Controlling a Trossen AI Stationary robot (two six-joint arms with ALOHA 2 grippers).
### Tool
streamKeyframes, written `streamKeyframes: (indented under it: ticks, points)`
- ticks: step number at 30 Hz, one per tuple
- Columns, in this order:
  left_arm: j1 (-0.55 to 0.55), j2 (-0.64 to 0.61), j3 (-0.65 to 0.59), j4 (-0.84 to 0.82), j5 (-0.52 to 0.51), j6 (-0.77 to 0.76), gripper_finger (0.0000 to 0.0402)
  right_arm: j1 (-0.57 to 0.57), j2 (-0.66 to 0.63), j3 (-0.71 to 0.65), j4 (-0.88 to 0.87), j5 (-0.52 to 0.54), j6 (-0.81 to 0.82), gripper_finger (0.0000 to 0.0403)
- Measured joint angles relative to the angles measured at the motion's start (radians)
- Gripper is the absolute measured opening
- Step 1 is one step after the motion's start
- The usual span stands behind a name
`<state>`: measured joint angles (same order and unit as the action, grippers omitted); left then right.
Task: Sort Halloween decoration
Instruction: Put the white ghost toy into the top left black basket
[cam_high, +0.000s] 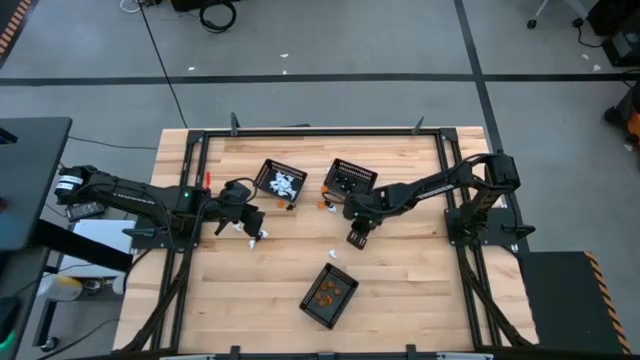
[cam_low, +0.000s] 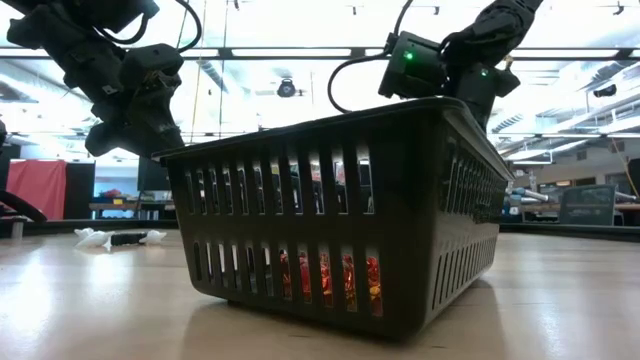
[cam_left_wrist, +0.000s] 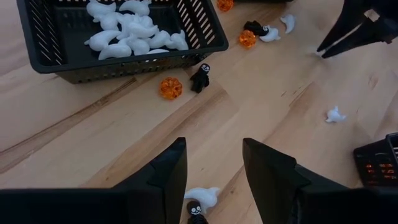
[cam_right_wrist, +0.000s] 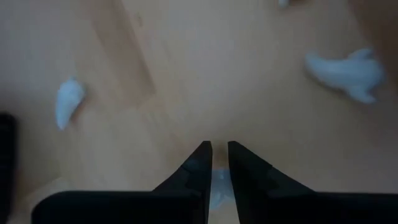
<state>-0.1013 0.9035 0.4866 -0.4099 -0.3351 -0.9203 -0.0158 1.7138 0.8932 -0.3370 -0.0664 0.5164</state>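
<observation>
The Halloween decoration lies as tiny trinkets on the wooden table: white ghosts (cam_left_wrist: 336, 114), orange pumpkins (cam_left_wrist: 170, 87) and black figures (cam_left_wrist: 200, 78). My right gripper (cam_right_wrist: 219, 146) points down at mid-table (cam_high: 357, 240) and is shut on a white ghost (cam_right_wrist: 219, 185). Two more ghosts (cam_right_wrist: 67, 102) lie on the wood around it. My left gripper (cam_left_wrist: 214, 146) hovers open left of centre (cam_high: 254, 232), above a white ghost (cam_left_wrist: 202, 196) and a black figure (cam_left_wrist: 196, 211). My right gripper pinches a white ghost (cam_right_wrist: 219, 180) between its two fingers, coming from above and pointing steeply down. Only a pale sliver shows in the narrow gap, and the fingers hide which part they have. Whether the ghost is off the wood, I cannot tell.
Three black mesh baskets stand on the table. One with white ghosts (cam_high: 281, 180) and one with black pieces (cam_high: 350, 178) are at the back. One with orange pieces (cam_high: 330, 295) stands near the front edge. A black frame (cam_high: 320, 132) rims the table.
</observation>
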Motion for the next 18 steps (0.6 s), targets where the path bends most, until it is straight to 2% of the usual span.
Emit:
streamKeyframes:
  ticks: [9, 18]
  points:
    - [0.000, 0.000, 0.000, -0.001, 0.000, 0.000, 0.0164, -0.010, -0.001, 0.000, 0.068, -0.094, 0.035, 0.0054]
    - [0.000, 0.000, 0.000, -0.002, 0.000, 0.000, 0.0164, -0.082, -0.003, 0.001, 0.402, -0.216, 0.218, 0.0054]
